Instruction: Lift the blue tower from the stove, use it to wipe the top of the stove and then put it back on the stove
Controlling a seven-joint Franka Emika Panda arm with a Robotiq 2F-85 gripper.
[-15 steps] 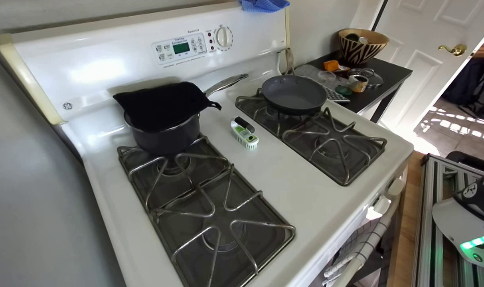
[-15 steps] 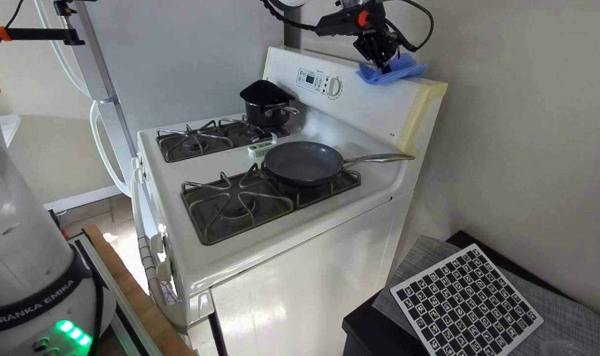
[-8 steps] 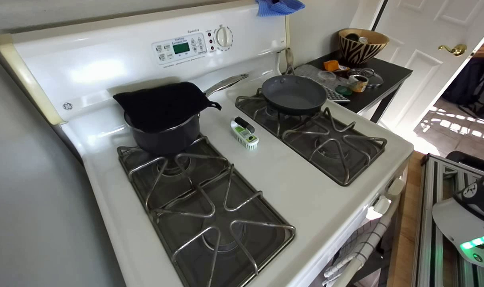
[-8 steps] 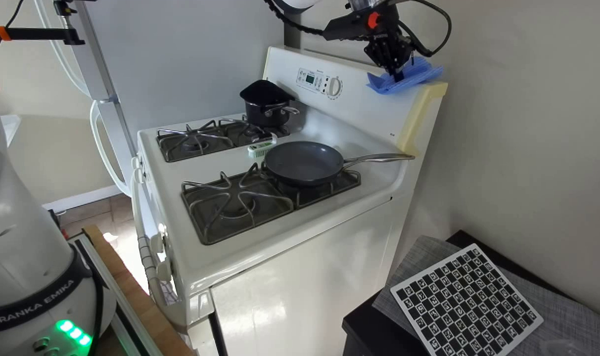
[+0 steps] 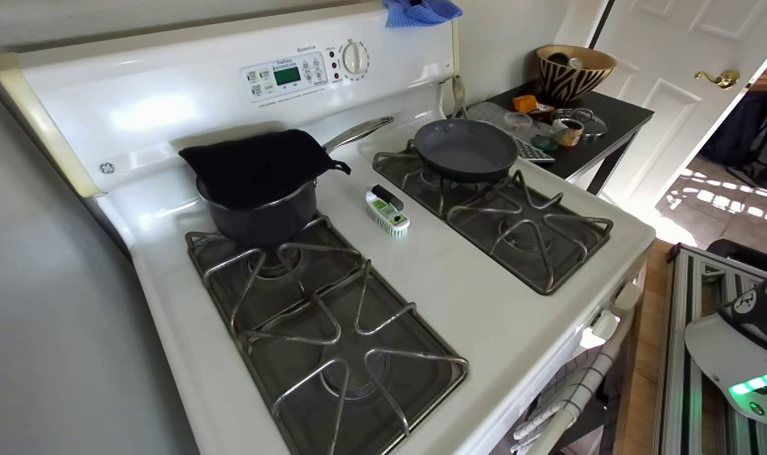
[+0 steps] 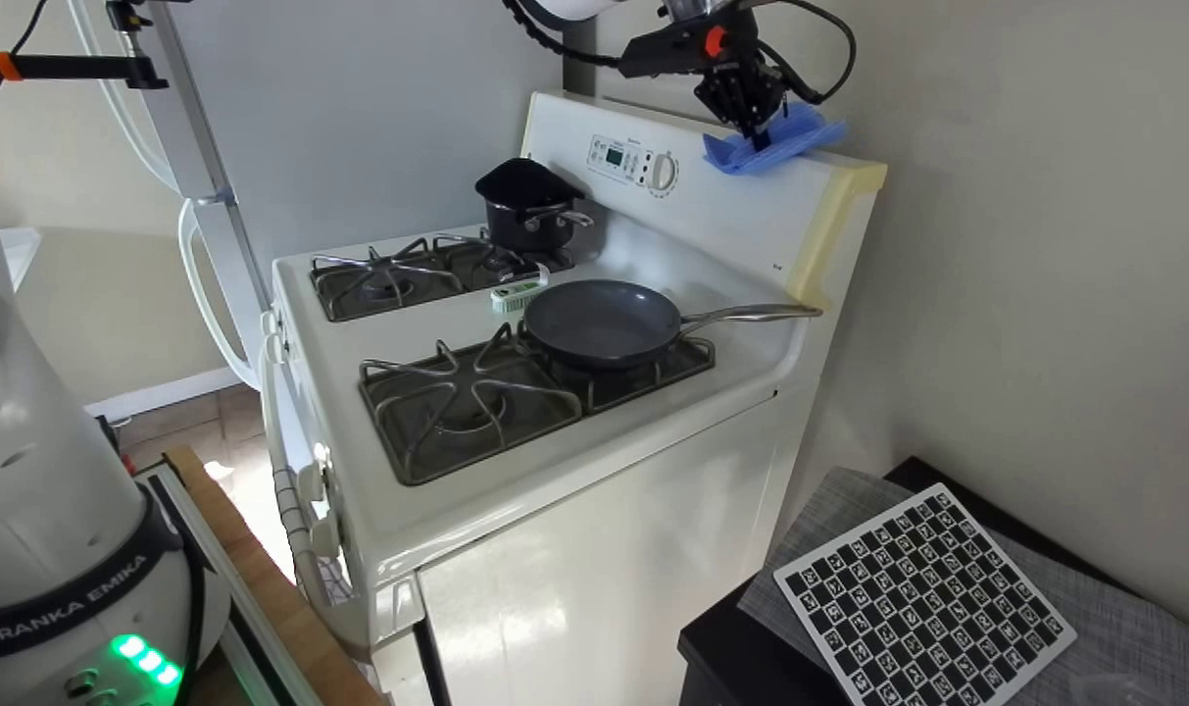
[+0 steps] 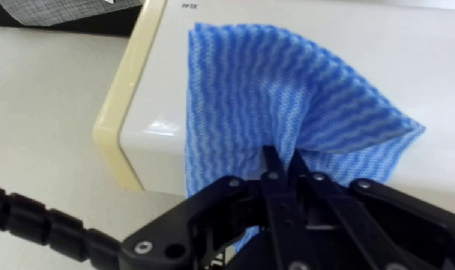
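Observation:
The blue towel (image 6: 800, 132) is a striped, folded cloth draped over the top of the back panel of the white stove (image 6: 692, 490). It also shows at the top edge of an exterior view (image 5: 424, 14), near the panel's end by the side table. My gripper (image 6: 761, 140) points down over the panel top. In the wrist view, the fingers of the gripper (image 7: 283, 153) are shut on a pinched fold of the towel (image 7: 235, 90), which spreads out on both sides over the panel. The towel's back part is hidden behind the gripper.
A dark pot (image 5: 263, 218) topped with a black cloth (image 5: 263, 167) stands on a back burner. A grey frying pan (image 5: 465, 151) sits on another back burner, its handle toward the panel. A green-white brush (image 5: 386, 212) lies between them. A side table holds a patterned board (image 6: 927, 598).
The gripper and towel slid along the panel top toward its end near the side table, then slid back to nearly where they were one second ago. The pot, pan and brush have not moved.

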